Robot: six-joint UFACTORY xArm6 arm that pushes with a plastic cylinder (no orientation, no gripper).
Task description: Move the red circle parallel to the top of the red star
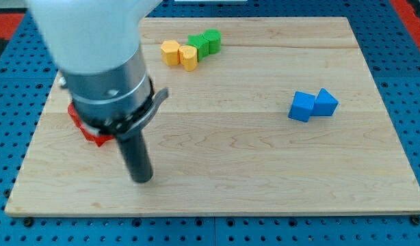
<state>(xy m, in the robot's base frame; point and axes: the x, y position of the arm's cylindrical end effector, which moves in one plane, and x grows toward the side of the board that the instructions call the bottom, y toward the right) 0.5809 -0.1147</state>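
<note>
Two red blocks show only in part at the view's left, mostly hidden behind the arm's grey collar: a rounded one, and a star just below and right of it. My tip [142,179] rests on the board just right of and below the red star, a short way apart from it.
Two yellow blocks [170,52] [189,58] and two green blocks [199,46] [211,40] cluster at the view's top. Two blue blocks [302,106] [325,102] sit side by side at the right. The wooden board [265,171] lies on a blue pegboard.
</note>
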